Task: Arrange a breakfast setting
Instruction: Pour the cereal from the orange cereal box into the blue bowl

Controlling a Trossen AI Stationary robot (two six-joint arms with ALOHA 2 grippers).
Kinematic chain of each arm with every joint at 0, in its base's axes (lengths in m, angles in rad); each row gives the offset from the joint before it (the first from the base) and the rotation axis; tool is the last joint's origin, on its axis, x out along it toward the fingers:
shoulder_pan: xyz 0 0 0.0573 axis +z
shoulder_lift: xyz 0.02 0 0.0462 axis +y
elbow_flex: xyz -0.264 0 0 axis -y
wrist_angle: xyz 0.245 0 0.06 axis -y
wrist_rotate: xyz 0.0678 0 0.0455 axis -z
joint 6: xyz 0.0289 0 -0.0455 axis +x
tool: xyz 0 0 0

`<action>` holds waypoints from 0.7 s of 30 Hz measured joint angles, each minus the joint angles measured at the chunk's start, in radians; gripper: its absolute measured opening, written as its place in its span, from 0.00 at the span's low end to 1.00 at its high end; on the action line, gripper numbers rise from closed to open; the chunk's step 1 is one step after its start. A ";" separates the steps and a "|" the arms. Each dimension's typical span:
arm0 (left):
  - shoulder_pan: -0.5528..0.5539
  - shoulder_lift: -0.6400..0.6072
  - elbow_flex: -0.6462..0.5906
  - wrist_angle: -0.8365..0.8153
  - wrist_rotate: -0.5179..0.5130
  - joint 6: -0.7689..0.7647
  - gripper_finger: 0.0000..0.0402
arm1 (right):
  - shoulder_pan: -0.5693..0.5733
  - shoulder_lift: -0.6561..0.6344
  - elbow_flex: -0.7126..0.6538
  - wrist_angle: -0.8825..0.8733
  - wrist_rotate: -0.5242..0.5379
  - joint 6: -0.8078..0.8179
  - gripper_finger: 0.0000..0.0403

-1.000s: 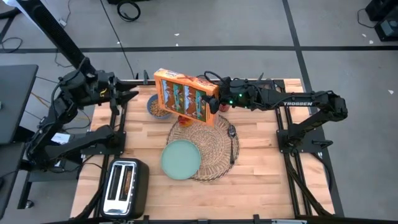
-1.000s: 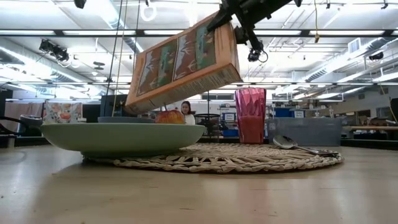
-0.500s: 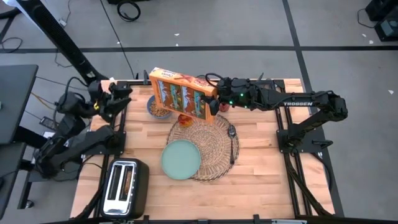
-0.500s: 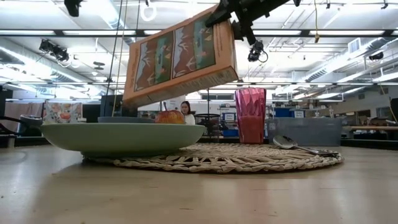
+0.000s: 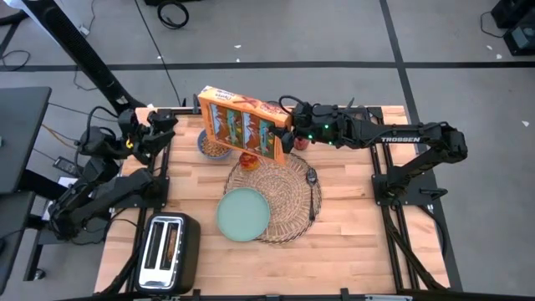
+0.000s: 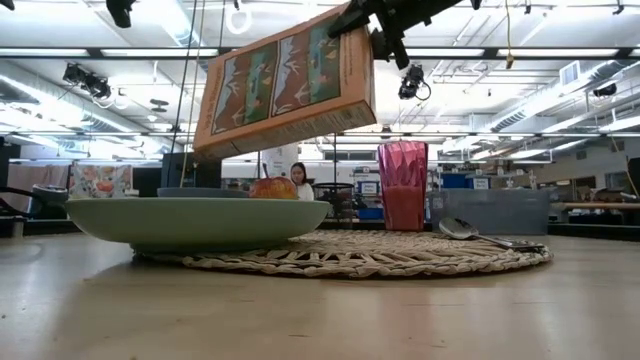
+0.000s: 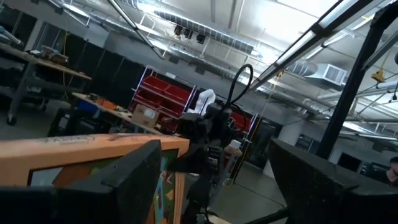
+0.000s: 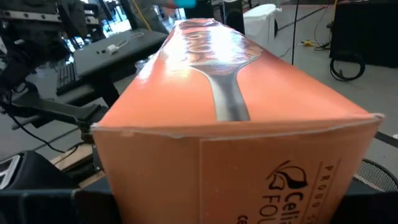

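One end of the cereal box (image 5: 242,125) is pinched by the right pincer (image 5: 288,134), its long axis stretched toward the spread left pincer (image 5: 163,132), above the bowl (image 5: 213,147).

So I've got the cereal box (image 5: 242,127) up in the air in my right gripper (image 5: 290,136), tilted over the back of the table (image 5: 351,226), above the bowl (image 5: 213,148) and apple (image 5: 248,161). The placemat (image 5: 288,201) sits mid-table with the plate (image 5: 243,214) on its front-left edge, the spoon (image 5: 312,191) along its right side and the cup (image 6: 403,185) at its back. The toaster (image 5: 169,251) is at the front-left corner, and my left gripper (image 5: 163,127) hangs off the back-left edge, close to the free end of the box.
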 joint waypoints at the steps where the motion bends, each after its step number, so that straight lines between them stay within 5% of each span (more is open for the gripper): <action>1: 0.000 0.000 0.000 0.000 0.000 0.000 0.75 | 0.000 0.000 0.000 0.003 0.000 0.000 0.61; 21: 0.002 0.000 0.129 -0.094 -0.020 0.077 0.75 | 0.059 -0.017 0.000 0.015 0.024 0.008 0.61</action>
